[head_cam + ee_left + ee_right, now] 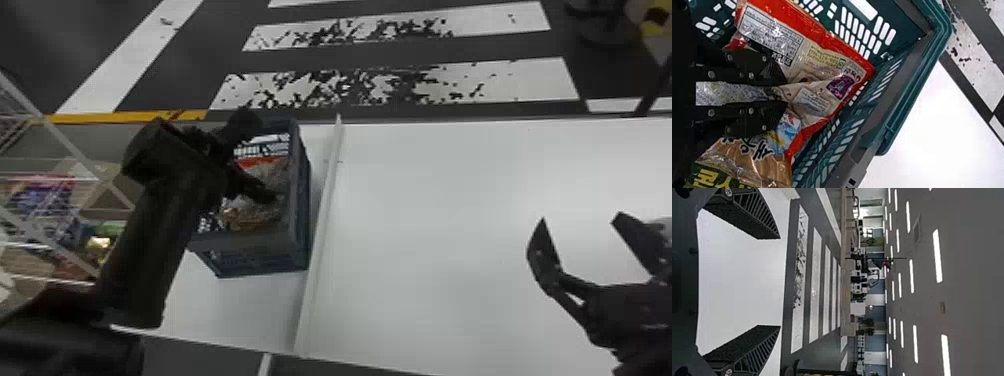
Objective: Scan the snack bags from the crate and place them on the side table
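In the left wrist view, our left gripper (785,93) is closed on the red-edged snack bag (819,62), pinching a gathered fold of film inside the crate (919,84), probably because loose wrapping gives flat fingers an easy hold. The brown snack bag (770,162) lies beside it in the crate, apparently waiting its turn.

In the right wrist view, our right gripper (779,282) is spread wide with nothing between its fingers, presumably so it can take a bag.

In the head view, it sits well right of the crate, above the white bench (450,200).
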You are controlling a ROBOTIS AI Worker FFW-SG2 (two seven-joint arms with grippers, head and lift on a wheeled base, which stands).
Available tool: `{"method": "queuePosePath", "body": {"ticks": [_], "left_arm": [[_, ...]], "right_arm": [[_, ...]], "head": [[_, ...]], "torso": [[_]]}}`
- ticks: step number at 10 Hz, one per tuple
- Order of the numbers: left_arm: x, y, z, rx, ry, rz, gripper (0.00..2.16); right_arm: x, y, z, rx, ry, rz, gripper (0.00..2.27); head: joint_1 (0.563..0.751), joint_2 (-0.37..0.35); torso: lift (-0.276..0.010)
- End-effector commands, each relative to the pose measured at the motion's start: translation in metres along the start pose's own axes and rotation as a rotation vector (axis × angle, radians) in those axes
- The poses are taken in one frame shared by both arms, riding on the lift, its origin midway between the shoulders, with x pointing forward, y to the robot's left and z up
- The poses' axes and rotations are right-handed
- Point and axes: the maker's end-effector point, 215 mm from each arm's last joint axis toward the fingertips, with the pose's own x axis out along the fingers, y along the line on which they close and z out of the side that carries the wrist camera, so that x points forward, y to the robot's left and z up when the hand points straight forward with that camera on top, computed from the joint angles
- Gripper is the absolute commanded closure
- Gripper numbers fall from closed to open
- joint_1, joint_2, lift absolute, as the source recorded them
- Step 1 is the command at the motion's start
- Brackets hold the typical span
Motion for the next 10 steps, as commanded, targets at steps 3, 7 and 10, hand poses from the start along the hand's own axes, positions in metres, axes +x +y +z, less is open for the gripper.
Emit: {"method": "queuePosePath", "body": {"ticks": [3,7,10], "left_arm": [[-0.028,0.013,0.02,-0.069,-0.161,-0.043,2.13],[-0.066,0.02,0.031,-0.099,-0.277,-0.126,2.13],[-0.093,0.02,0.035,-0.098,-0.351,-0.163,2.13]], "right_arm": [[0.001,0.0,-0.004,0.003,0.006,0.0,0.06],[0.002,-0.001,-0.011,0.005,0.032,-0.002,0.06],[0.004,0.002,-0.015,0.009,0.05,0.002,0.06]], "head": [[0.695,0.219],[0.695,0.215],[0.695,0.22]], "torso": [[-0.094],[-0.094],[-0.094]]}}
